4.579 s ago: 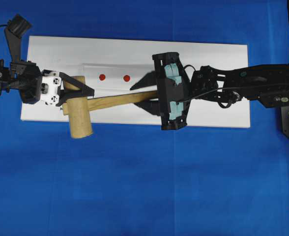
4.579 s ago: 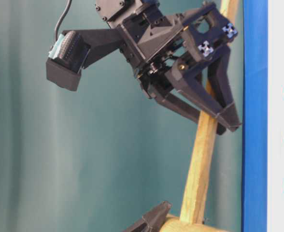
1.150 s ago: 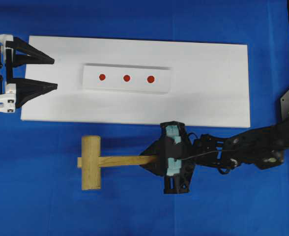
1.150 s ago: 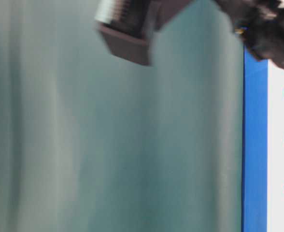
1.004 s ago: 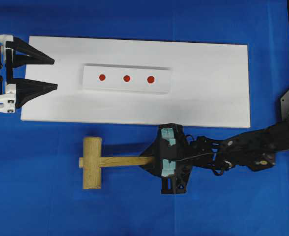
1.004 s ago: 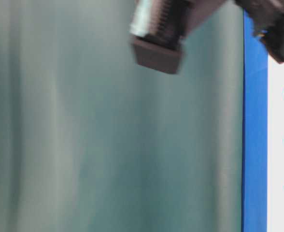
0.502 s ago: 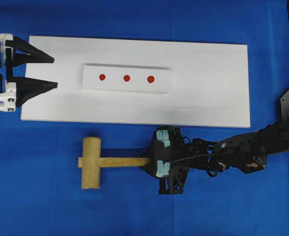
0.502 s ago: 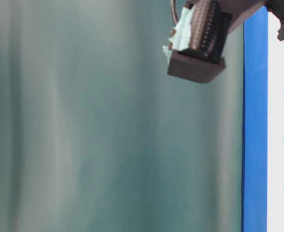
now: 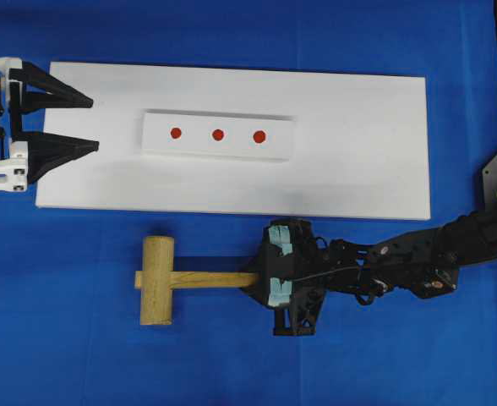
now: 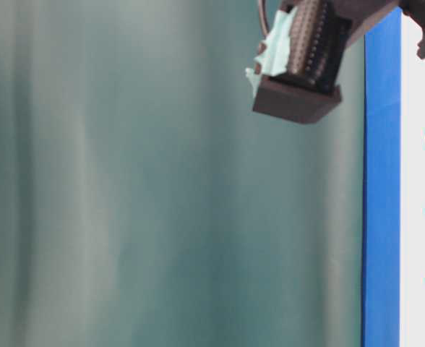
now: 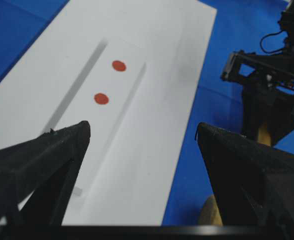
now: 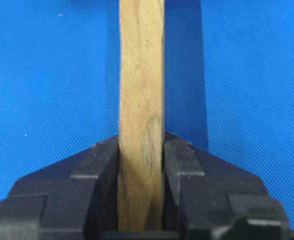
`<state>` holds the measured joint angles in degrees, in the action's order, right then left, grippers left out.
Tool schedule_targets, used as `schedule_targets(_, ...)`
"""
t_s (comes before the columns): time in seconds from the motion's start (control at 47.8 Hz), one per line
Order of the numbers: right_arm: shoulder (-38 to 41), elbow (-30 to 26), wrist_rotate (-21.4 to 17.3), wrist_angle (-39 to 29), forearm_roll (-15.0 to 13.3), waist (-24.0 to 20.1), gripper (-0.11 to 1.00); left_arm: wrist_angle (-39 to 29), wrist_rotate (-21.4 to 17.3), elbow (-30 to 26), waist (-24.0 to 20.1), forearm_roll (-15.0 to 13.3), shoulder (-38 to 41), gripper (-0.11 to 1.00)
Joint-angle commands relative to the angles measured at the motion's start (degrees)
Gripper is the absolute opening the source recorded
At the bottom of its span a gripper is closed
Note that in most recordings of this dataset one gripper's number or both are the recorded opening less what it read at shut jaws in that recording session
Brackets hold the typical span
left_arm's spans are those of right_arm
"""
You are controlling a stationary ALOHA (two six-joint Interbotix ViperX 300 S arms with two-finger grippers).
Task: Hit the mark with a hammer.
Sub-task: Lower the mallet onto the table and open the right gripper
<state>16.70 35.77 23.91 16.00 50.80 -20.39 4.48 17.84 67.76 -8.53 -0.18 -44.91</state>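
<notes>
The right claw (image 9: 255, 281) is pinching the hammer (image 9: 168, 280) by the middle of its thin handle, low in the overhead picture, on the blue surface (image 9: 232, 364). The head probably pulls down, so a tight hold matters. Farther up, the red marks (image 9: 217, 134) are waiting. The left claw (image 9: 92, 123) is sitting spread wide, upper left.

I am looking at a robotics lab bench set up for a test, not a home or shop. The tabletop (image 9: 232, 355) is covered edge to edge in plain blue cloth, with a white board (image 9: 358, 152) laid flat on it carrying a raised strip with three red dots (image 9: 217, 134) as targets. A plain grey-green curtain (image 10: 126, 188) closes off the background. Two black robot arms with cameras strapped to their wrists reach in from either side.
</notes>
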Motion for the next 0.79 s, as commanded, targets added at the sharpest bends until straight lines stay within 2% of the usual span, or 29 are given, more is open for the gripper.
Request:
schedule_targets(0.0, -0.9, -1.1, -0.1, -1.1, -0.1, -0.4, 0.07, 0.4, -0.2, -0.6, -0.1, -0.1, 0.2, 0.84)
schedule_targets(0.188, -0.9, -1.1, -0.2, -1.9, -0.1, -0.4, 0.07, 0.4, -0.2, -0.5, -0.1, -0.1, 0.2, 0.84)
schedule_targets(0.23, -0.9, -1.1, -0.2, -1.9, -0.1, -0.4, 0.11, 0.4, -0.2, -0.6, -0.1, -0.1, 0.2, 0.84)
schedule_targets(0.272, -1.0, -1.1, -0.1, -1.9, -0.1, -0.4, 0.18, 0.4, -0.2, -0.6, -0.2, -0.1, 0.2, 0.84)
schedule_targets(0.335, -1.5, -1.1, -0.1, -1.8, -0.1, -0.4, 0.34, 0.2, -0.2, -0.6, -0.2, -0.1, 0.2, 0.84)
schedule_targets(0.502, -5.8, -0.3, 0.9, -1.9, -0.4, -0.4, 0.82, 0.1, -0.1, -0.5, -0.2, -0.1, -0.1, 0.84)
schedule_targets(0.544, -7.2, 0.0, 1.3, -1.9, -0.5, -0.3, 0.89, 0.1, -0.1, -0.5, -0.1, -0.1, -0.2, 0.84)
schedule_targets(0.69, -13.2, 1.3, 4.0, -2.1, -0.5, 0.4, 0.81, -0.1, 0.3, -0.4, -0.1, -0.1, -1.5, 0.84)
schedule_targets(0.774, -17.4, 2.0, 6.0, -3.1, -0.5, 1.0, 0.8, -0.5, 0.3, -0.4, -0.2, -0.1, -2.4, 0.84)
